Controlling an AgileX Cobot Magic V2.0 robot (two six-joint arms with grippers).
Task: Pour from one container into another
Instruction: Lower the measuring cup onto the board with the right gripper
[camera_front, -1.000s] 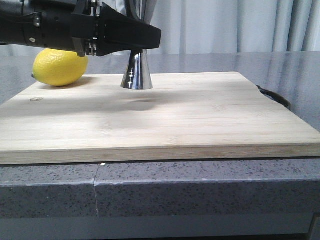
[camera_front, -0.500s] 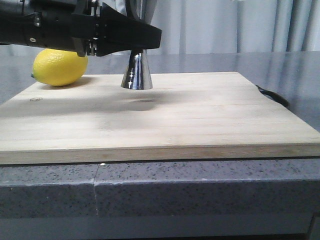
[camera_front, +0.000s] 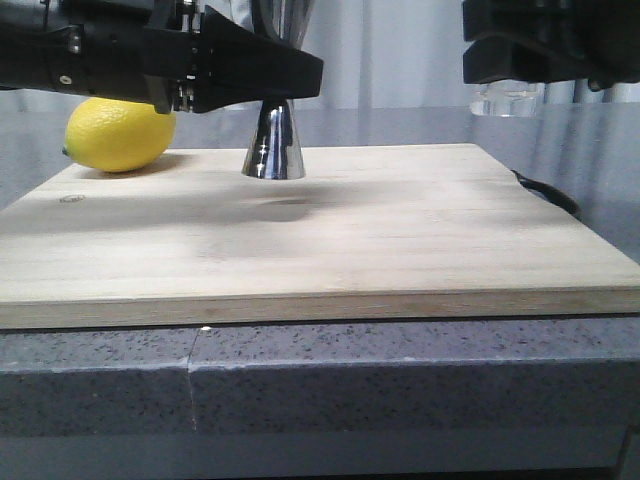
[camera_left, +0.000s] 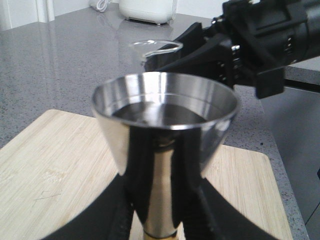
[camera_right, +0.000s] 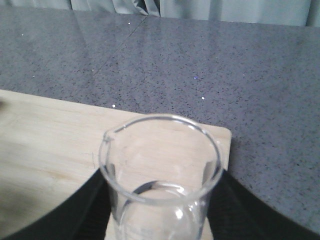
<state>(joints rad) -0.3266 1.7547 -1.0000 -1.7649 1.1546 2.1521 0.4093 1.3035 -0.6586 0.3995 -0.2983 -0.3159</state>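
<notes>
Front view: left claw (camera_front: 290, 75) enters from the upper left of the frame, its black fingers clamped on the jigger (camera_front: 273, 140) at the narrow waist; the jigger is held upright with its lower cone above the cutting board (camera_front: 320, 240), left of centre near the board's far edge. Left wrist view: the two dark fingers (camera_left: 192, 200) press the stem from both sides, and the jigger's wide upper bowl fills mid-frame, with dark reflections inside; whether it holds liquid cannot be told. Right claw (camera_front: 500, 75), front view, sits at the upper right of the frame, clamped on the beaker (camera_front: 505, 100), whose clear base shows just below the black fingers, held in the air above the worktop (camera_front: 600, 130) and well apart from the jigger. Right wrist view: beaker (camera_right: 160, 175) upright at lower centre, pouring lip at its upper left rim, dark fingers (camera_right: 90, 200) flanking both sides. Lemon (camera_front: 120, 133) lies on the board's far left corner, near the jigger, not touching. A dark handle (camera_front: 548, 192) shows at the board's right edge.
</notes>
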